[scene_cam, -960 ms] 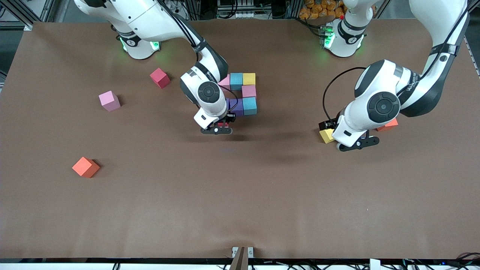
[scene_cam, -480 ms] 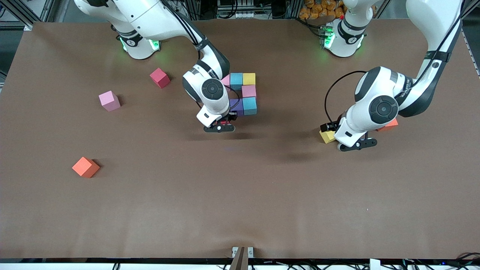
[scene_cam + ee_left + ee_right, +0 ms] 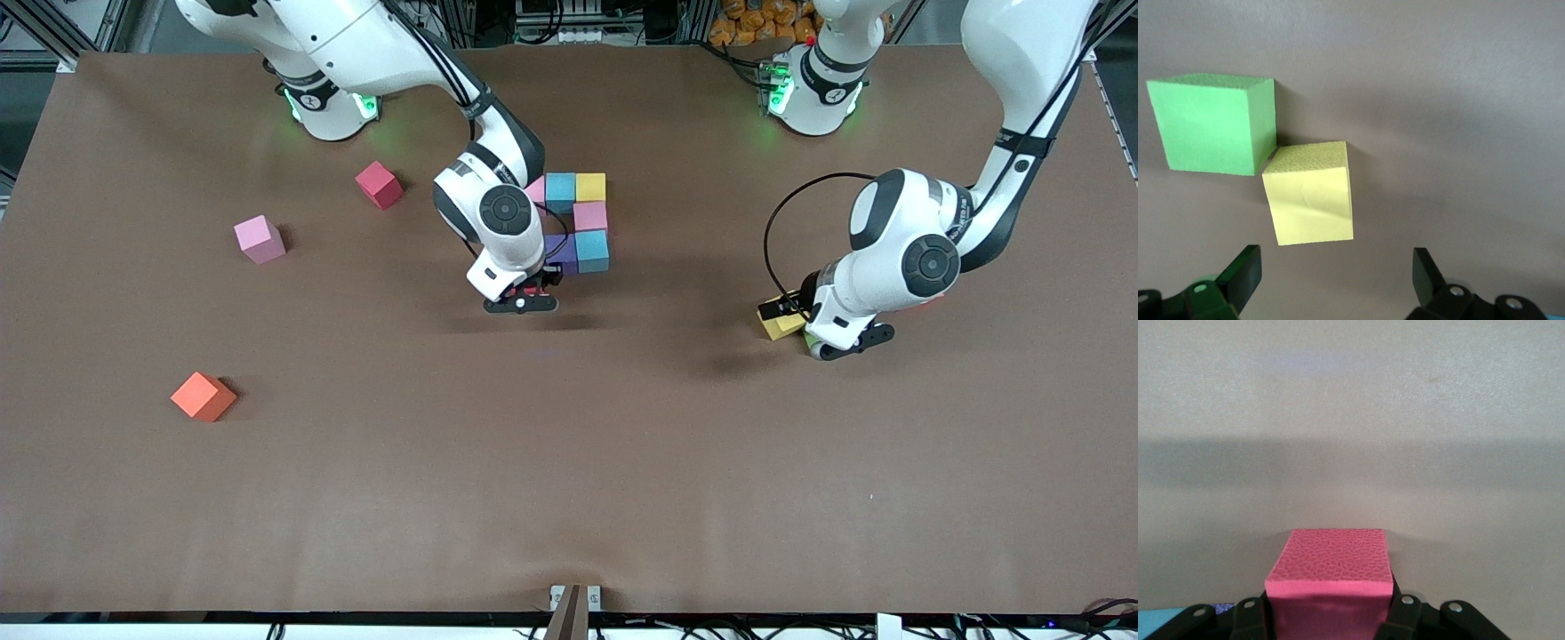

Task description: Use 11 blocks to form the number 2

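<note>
Six cubes make up the partial number 2 near the middle of the counter: a top row of pink, light blue and yellow, one pink cube under the yellow, then a purple cube beside a light blue one.

The right tool sits at the digit's camera-side edge, just below the purple cube, clamped on a red cube — its seventh.

Loose blocks: toward the right arm's end of the counter from the digit lie one red cube, one pink cube and, nearer the camera, one orange cube.

Toward the left arm's end, well apart from the digit, a yellow cube and a green cube touch corner to corner. The left tool hangs over that yellow cube with its fingers spread wide, holding nothing.

The counter is covered in a plain brown matte sheet. Along its robot-side edge stand the two arm bases with green lights, and metal framing, cables and a heap of orange items lie past them.
</note>
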Available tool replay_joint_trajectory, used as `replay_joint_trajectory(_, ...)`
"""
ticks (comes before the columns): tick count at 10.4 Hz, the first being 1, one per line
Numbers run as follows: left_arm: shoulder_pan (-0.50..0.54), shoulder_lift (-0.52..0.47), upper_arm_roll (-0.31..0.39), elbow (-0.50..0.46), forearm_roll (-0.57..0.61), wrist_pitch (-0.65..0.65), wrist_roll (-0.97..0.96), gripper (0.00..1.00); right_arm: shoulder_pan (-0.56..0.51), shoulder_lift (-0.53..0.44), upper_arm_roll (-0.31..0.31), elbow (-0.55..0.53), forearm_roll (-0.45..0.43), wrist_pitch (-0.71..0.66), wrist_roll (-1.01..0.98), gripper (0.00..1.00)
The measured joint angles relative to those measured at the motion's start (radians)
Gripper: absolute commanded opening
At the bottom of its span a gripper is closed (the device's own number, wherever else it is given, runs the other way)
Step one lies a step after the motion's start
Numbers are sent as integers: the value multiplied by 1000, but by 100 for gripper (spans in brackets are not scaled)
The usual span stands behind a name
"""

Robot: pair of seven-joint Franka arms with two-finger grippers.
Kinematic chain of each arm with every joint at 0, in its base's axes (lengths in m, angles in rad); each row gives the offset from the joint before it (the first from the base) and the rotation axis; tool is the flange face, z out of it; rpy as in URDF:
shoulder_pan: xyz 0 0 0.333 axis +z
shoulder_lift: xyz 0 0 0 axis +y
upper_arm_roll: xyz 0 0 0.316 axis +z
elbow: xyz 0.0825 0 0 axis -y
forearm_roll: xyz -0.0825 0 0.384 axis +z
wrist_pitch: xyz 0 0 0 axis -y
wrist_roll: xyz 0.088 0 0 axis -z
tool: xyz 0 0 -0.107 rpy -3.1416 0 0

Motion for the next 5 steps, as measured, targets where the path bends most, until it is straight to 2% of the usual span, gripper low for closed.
replay_joint_trajectory(2,0,0,2,-20,0,6,0,100,0,0,0,0,-8,0,0,3)
replay_joint_trajectory(3,0,0,4,-25,8,6,0,100,0,0,0,0,-8,0,0,54)
replay_joint_trajectory(4,0,0,8,-32,23,6,1,100,0,0,0,0,-9,0,0,100)
replay_joint_trajectory(5,0,0,16,-39,37,11,1,100,0,0,-1,0,-9,0,3,100)
